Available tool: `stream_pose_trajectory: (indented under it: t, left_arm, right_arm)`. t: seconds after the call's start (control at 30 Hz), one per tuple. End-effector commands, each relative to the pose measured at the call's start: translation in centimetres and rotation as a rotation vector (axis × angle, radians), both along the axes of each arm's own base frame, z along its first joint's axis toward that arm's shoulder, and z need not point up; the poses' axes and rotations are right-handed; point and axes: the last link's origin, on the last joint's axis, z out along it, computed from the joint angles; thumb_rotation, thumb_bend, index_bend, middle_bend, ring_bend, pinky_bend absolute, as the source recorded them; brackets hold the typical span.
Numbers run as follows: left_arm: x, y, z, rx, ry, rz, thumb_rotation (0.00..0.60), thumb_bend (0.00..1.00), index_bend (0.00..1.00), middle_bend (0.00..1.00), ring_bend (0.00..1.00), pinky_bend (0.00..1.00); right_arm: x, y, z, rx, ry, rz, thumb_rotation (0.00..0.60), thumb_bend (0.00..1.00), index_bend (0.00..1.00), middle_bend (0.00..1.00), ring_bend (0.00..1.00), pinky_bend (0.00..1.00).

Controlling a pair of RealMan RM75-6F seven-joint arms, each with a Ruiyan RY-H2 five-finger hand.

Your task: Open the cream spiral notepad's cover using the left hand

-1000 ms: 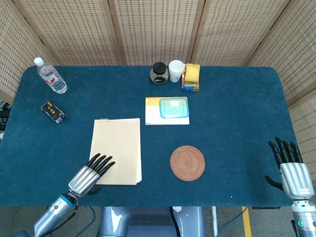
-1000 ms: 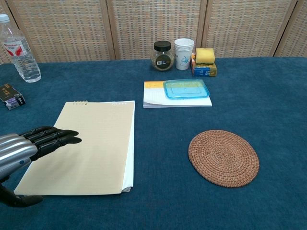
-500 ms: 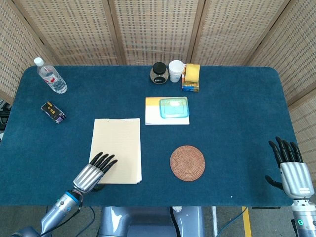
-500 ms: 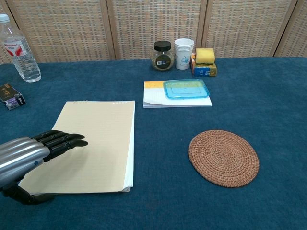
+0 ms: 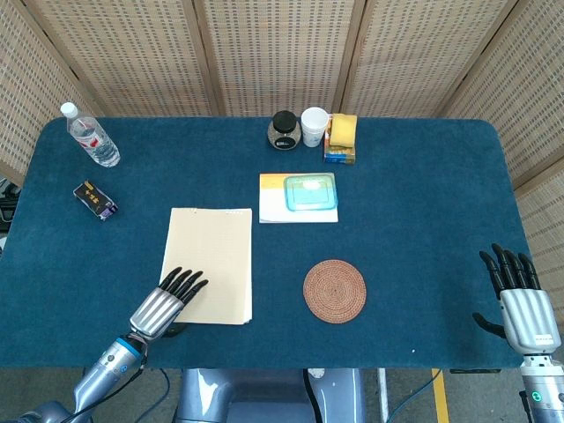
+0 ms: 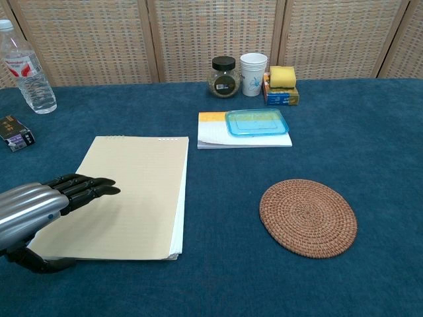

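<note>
One cream spiral notepad (image 5: 209, 265) lies near-left on table (image 5: 414, 194), cover flat, long axis near-to-far, spiral at far edge. Left hand (image 5: 167, 302) over near-left corner, fingers extended, holding nothing. Right hand (image 5: 520, 304) well apart, far right, spread, empty.

i can't read any words or numbers here. the water bottle (image 6: 28, 66) has a red and white label, and the paper cup (image 6: 253, 74) and small dark box (image 6: 14, 133) carry print too small to read.
</note>
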Motion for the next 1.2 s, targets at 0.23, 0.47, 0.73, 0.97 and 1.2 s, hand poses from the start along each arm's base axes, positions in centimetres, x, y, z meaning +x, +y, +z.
stream_pose_trajectory:
  t: [0.23,0.47,0.73,0.97,1.2]
  left_arm:
    - [0.4,0.5,0.8,0.016,-0.021,0.002,0.600,0.30,0.00,0.00,0.00,0.00]
    - [0.7,0.6,0.9,-0.008,-0.011,0.007,0.600,0.30,0.00,0.00,0.00,0.00]
    - [0.9,0.9,0.8,-0.001,-0.004,0.014,0.600,0.30,0.00,0.00,0.00,0.00]
    - [0.9,1.3,0.7,0.005,0.001,0.019,0.600,0.30,0.00,0.00,0.00,0.00]
    - [1.9,2.5,1.1,0.059,-0.052,0.004,0.600,0.36,0.00,0.00,0.00,0.00]
  right_arm:
    - [0.0,0.0,-0.1,0.003,0.004,-0.001,0.600,0.00,0.00,0.00,0.00,0.00]
    - [0.0,0.0,-0.1,0.003,0.006,-0.004,0.600,0.00,0.00,0.00,0.00,0.00]
    - [-0.1,-0.1,0.0,0.000,0.004,-0.007,0.600,0.00,0.00,0.00,0.00,0.00]
    - [-0.1,-0.1,-0.1,0.004,0.005,-0.008,0.600,0.00,0.00,0.00,0.00,0.00]
    - [-0.1,-0.1,-0.1,0.005,0.001,-0.010,0.600,0.00,0.00,0.00,0.00,0.00]
